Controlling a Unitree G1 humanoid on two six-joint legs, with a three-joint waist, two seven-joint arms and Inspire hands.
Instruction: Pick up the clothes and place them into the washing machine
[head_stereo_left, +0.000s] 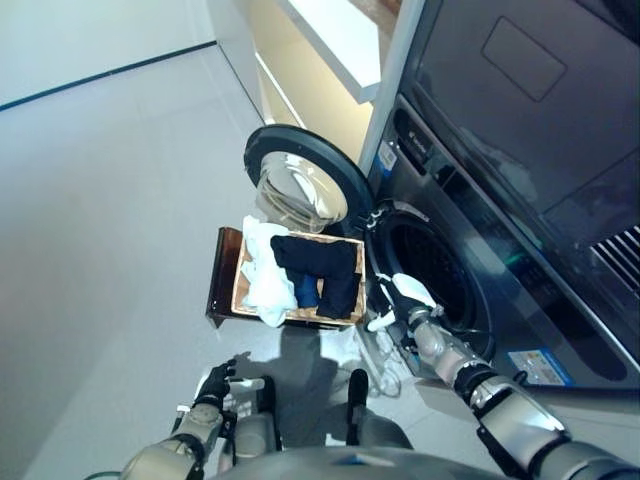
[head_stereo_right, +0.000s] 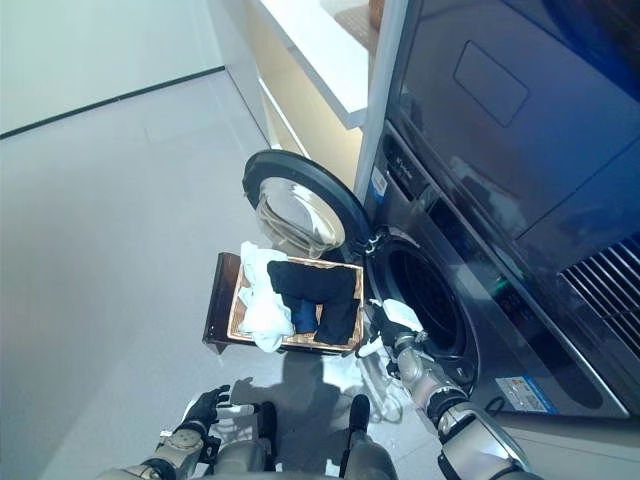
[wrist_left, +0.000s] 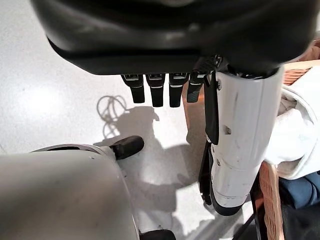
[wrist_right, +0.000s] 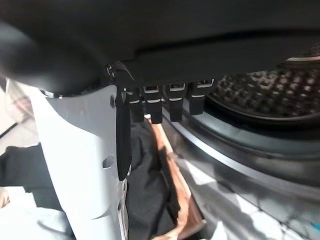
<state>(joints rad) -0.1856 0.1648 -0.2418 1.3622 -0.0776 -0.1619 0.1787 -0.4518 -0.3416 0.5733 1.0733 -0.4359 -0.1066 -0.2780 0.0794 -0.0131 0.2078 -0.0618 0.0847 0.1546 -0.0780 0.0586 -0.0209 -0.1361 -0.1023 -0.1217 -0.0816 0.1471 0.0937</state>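
Note:
A shallow wicker basket (head_stereo_left: 241, 272) rests on a low dark brown box (head_stereo_left: 220, 272) beside the washing machine (head_stereo_left: 500, 250). In it lie a white cloth (head_stereo_left: 265, 275), dark clothes (head_stereo_left: 322, 262) and a blue piece (head_stereo_left: 307, 292). The machine's round door (head_stereo_left: 300, 185) stands open behind the basket, and the dark drum (head_stereo_left: 432, 272) is open. My right hand (head_stereo_left: 405, 300) hovers between the basket's right edge and the drum's lower rim, fingers (wrist_right: 170, 105) straight and empty; its wrist view shows the dark clothes (wrist_right: 145, 190) and the drum (wrist_right: 260, 95). My left hand (head_stereo_left: 215, 383) hangs low on my left, open and empty.
A pale cabinet with a white countertop (head_stereo_left: 335, 40) stands behind the machine's door. Grey floor (head_stereo_left: 100, 220) spreads to the left of the box. A white hose or cord (head_stereo_left: 375, 355) lies on the floor at the machine's foot.

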